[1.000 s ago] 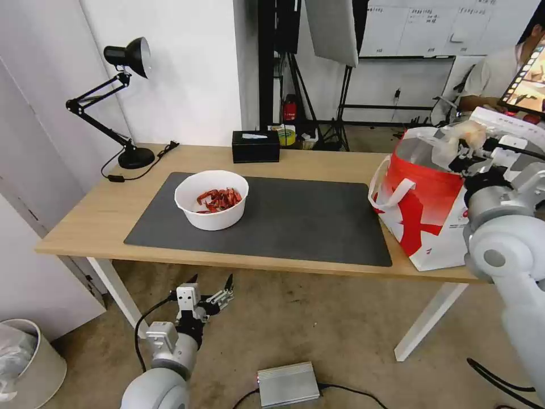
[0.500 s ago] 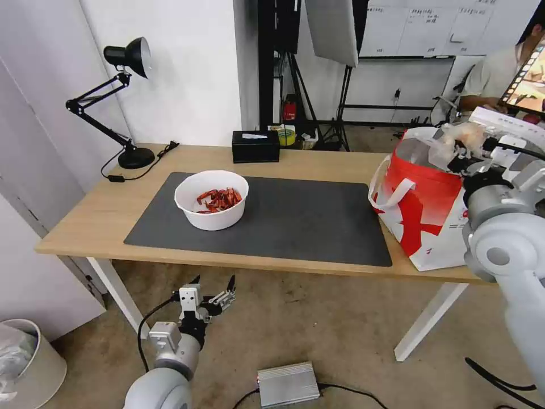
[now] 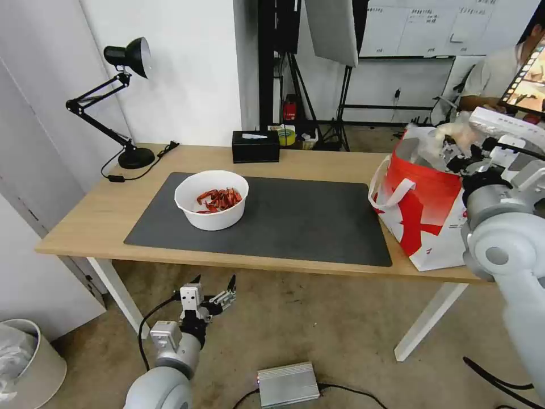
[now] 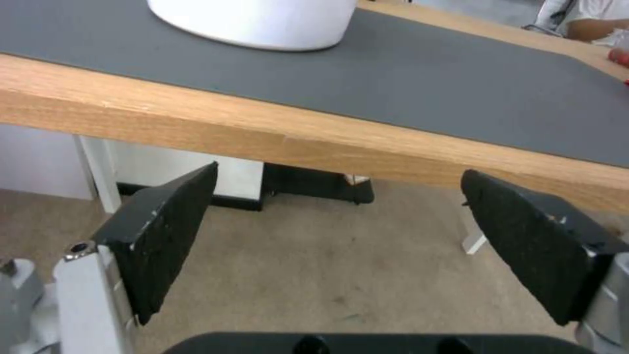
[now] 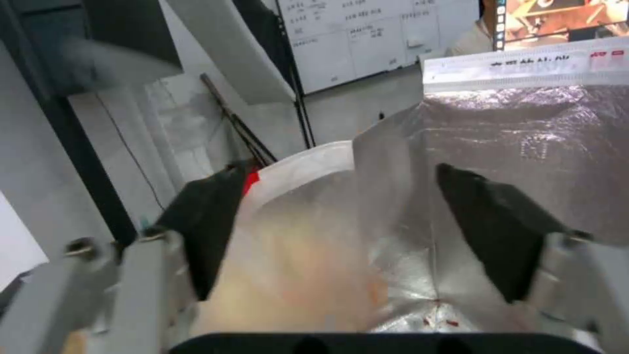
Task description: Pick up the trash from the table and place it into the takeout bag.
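Knotted clear bag (image 3: 454,136) at the takeout bag's (image 3: 423,213) mouth, two o'clock on the desk (image 3: 102,221); bowl (image 3: 212,200) at ten o'clock on the mat (image 3: 295,218). Left wrist: left hand (image 4: 337,221) wide open, empty, below the desk edge. Right wrist: right hand (image 5: 334,231) spread wide over foil lining, clear bag between the fingers (image 5: 504,236), apparently loose.

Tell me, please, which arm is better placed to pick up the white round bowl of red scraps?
Probably the left: the left gripper hangs open just below the table edge nearest the white round bowl, while the right gripper is over the red-and-white takeout bag.
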Motion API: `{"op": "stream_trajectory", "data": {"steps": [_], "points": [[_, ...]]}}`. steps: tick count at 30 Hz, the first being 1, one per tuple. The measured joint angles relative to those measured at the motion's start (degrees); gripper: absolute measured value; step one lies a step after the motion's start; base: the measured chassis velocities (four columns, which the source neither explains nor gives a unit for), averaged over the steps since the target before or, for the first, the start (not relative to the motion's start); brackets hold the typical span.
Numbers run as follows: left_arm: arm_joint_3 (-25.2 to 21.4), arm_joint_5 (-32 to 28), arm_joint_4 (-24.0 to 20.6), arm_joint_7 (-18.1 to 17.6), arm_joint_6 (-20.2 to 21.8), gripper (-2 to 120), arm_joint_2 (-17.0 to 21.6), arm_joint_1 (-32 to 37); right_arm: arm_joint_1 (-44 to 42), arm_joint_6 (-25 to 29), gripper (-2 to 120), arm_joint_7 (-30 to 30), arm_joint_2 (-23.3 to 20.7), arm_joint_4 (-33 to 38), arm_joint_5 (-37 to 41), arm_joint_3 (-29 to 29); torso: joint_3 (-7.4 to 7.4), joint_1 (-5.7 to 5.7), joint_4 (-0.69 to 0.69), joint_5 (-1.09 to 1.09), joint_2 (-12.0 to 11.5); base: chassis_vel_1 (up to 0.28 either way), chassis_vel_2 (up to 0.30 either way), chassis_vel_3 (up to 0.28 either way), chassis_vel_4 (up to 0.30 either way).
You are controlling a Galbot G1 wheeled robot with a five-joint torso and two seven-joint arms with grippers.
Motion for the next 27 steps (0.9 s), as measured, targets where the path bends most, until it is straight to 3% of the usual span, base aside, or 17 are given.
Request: {"op": "stream_trajectory", "data": {"steps": [3, 7, 16, 23, 27], "points": [[0.0, -0.1, 0.0, 0.0, 0.0, 100, 0.0, -0.1, 0.1, 0.0, 93, 0.0, 0.1, -0.2, -0.1, -0.1, 0.0, 0.0, 0.0, 0.0, 0.0, 0.0, 0.0, 0.0, 0.0], [0.0, -0.1, 0.1, 0.0, 0.0, 100, 0.0, -0.1, 0.4, 0.0, 100, 0.0, 0.1, -0.3, -0.1, -0.2, 0.0, 0.0, 0.0, 0.0, 0.0, 0.0, 0.0, 0.0, 0.0], [-0.1, -0.1, 0.0, -0.1, 0.0, 100, 0.0, -0.1, 0.6, 2.0, 100, -2.8, 0.0, -0.3, -0.4, -0.3, 0.0, 0.0, 0.0, 0.0, 0.0, 0.0, 0.0, 0.0, 0.0], [-0.2, -0.1, -0.3, -0.1, 0.0, 100, 0.0, 0.2, 0.4, 5.8, 100, -8.6, 0.1, 0.4, -2.8, -1.1, 0.0, 0.0, 0.0, 0.0, 0.0, 0.0, 0.0, 0.0, 0.0], [-0.4, -0.1, -0.6, -0.1, 0.0, 100, -0.1, 0.4, -2.3, 7.8, 100, -16.2, 0.1, 1.1, -5.3, -1.2, 0.0, 0.0, -0.01, 0.0, 0.0, 0.0, 0.0, 0.0, 0.0]]}}
